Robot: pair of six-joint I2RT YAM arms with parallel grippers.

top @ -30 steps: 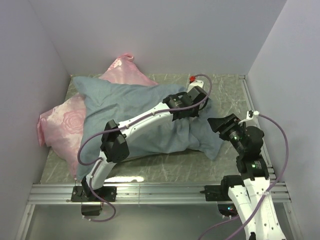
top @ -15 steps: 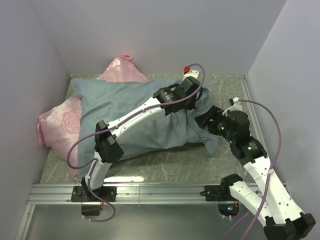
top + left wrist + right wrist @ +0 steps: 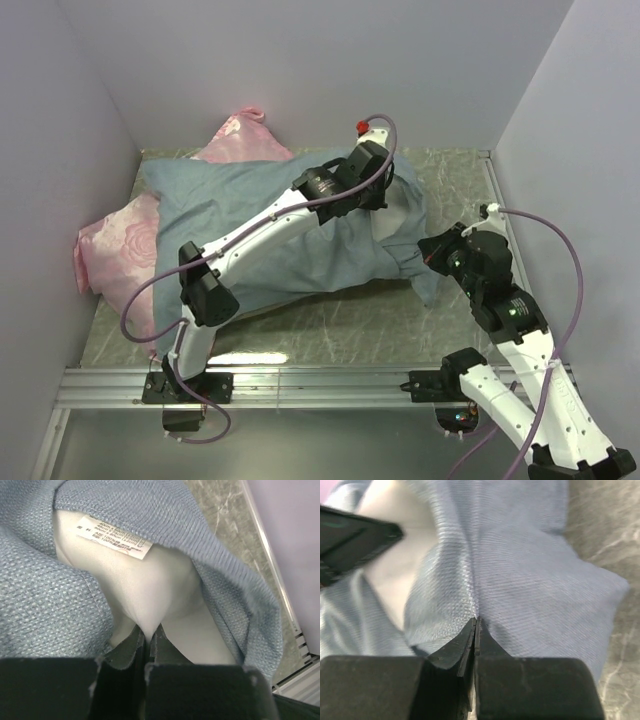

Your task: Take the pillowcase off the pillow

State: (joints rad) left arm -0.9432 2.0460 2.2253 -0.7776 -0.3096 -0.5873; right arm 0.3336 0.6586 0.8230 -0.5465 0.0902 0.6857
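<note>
Most of the pillow (image 3: 160,580) is hidden inside the pillowcase (image 3: 260,215); only a white bulge with a sewn label (image 3: 111,537) shows at the pillowcase's mouth. There the left gripper (image 3: 148,632) is clamped tight on a pinch of white pillow fabric. The right gripper (image 3: 475,622), jaws pressed together, nips a ridge of the pillowcase near its right corner. The left arm crosses the pillowcase's middle. A pink pillow (image 3: 130,235) is partly buried under its left end. Bare table (image 3: 330,335) lies in front of the pillowcase, with walls close behind it.

Lab enclosure: blank lilac walls (image 3: 300,70), railed tabletop (image 3: 330,330).
</note>
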